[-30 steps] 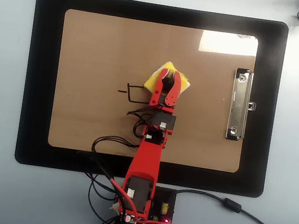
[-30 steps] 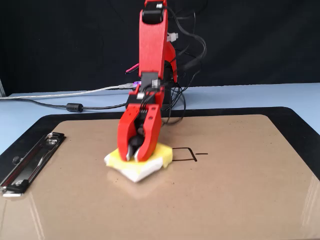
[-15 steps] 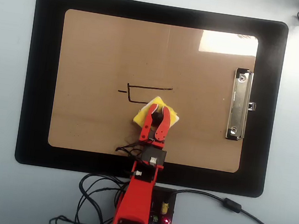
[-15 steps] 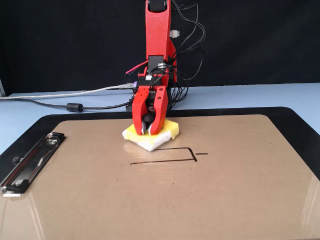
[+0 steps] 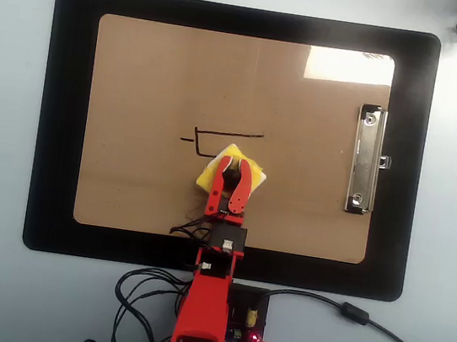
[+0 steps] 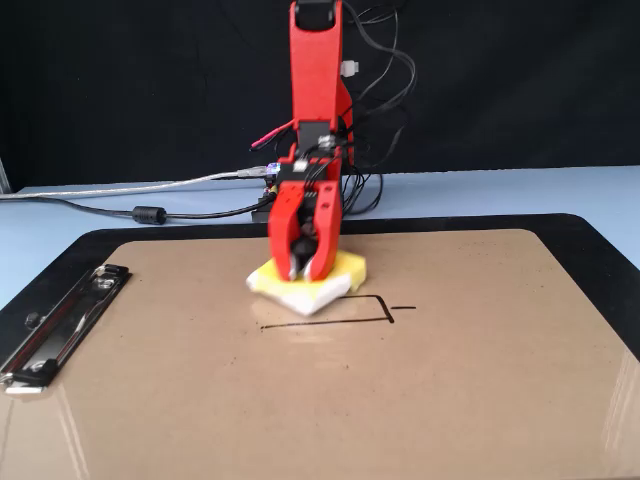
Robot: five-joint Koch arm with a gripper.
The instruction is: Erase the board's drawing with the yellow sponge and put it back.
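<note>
No readable writing anywhere. Nearest in the fixed view: bare board (image 6: 300, 410) on black mat (image 6: 120, 240), long axis left-right, metal clip (image 6: 60, 325) at left. Then the drawing (image 6: 330, 322), 1 long line left-right with a short corner and dash at right. Just behind, touching it, yellow sponge (image 6: 345, 268) flat on board, turned diamond-wise overhead (image 5: 212, 167). Red pincer (image 6: 305, 272) pinching its centre. Farthest, black backdrop behind blue bench (image 6: 480, 190).
</note>
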